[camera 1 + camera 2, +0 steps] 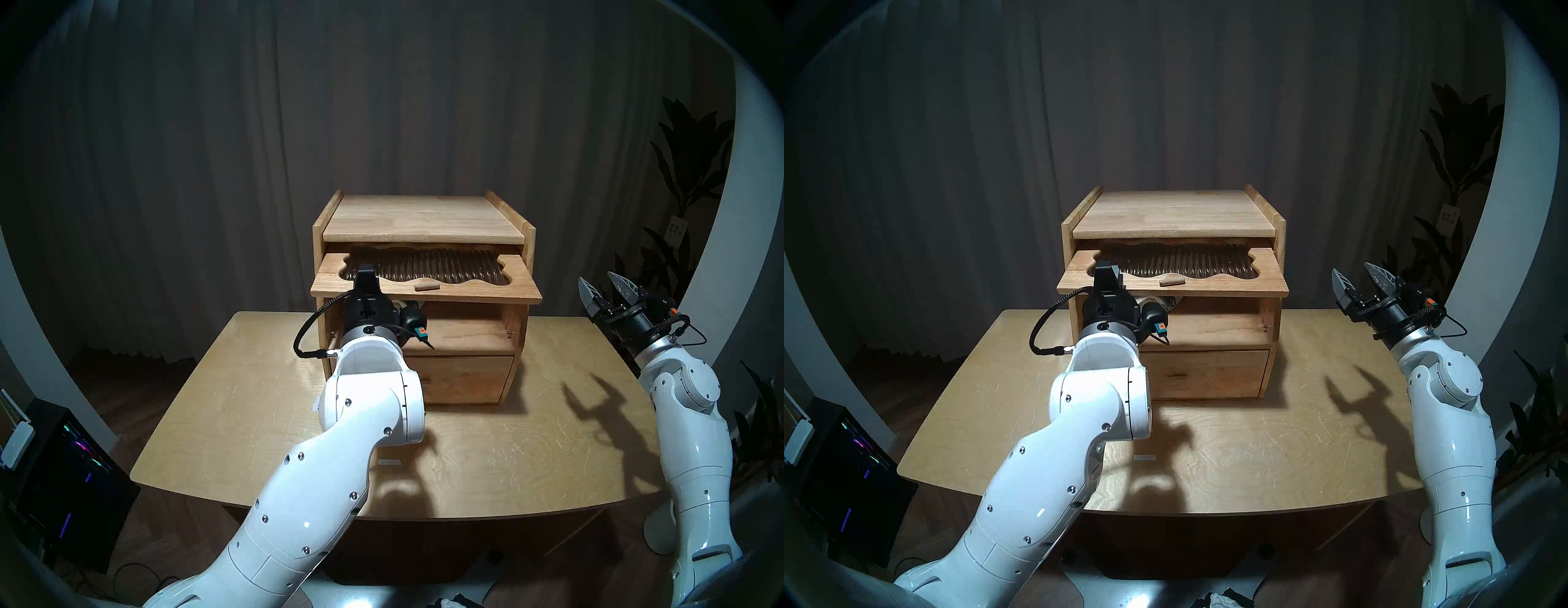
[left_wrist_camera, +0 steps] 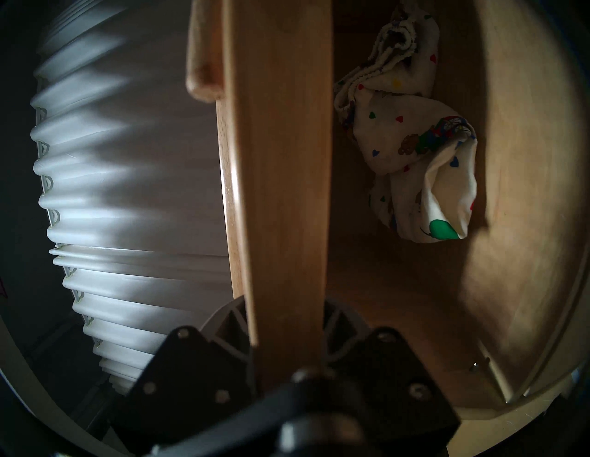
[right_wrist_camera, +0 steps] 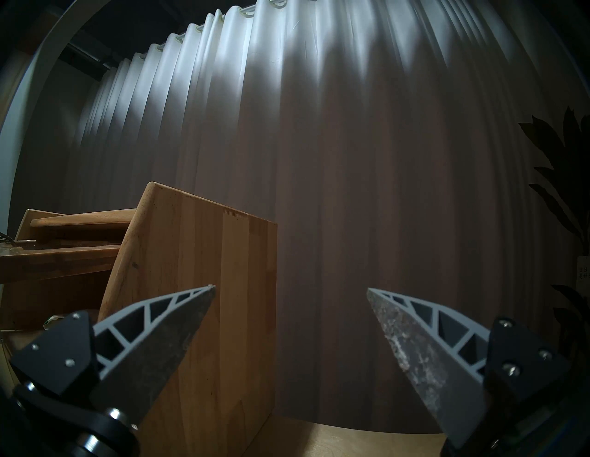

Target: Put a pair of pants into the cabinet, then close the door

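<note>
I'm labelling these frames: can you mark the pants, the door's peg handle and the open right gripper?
pair of pants [image 2: 415, 143], left wrist view, on the bear print.
peg handle [image 1: 426, 286], head left view, its middle.
right gripper [image 3: 290, 306], right wrist view, midway between fingertips.

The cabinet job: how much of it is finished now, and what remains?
Done: the pair of pants lies inside the cabinet. In hand: the left gripper is shut on the front edge of the door, which sticks out level. Left: closing it. The right gripper is open, off to the side.
</note>
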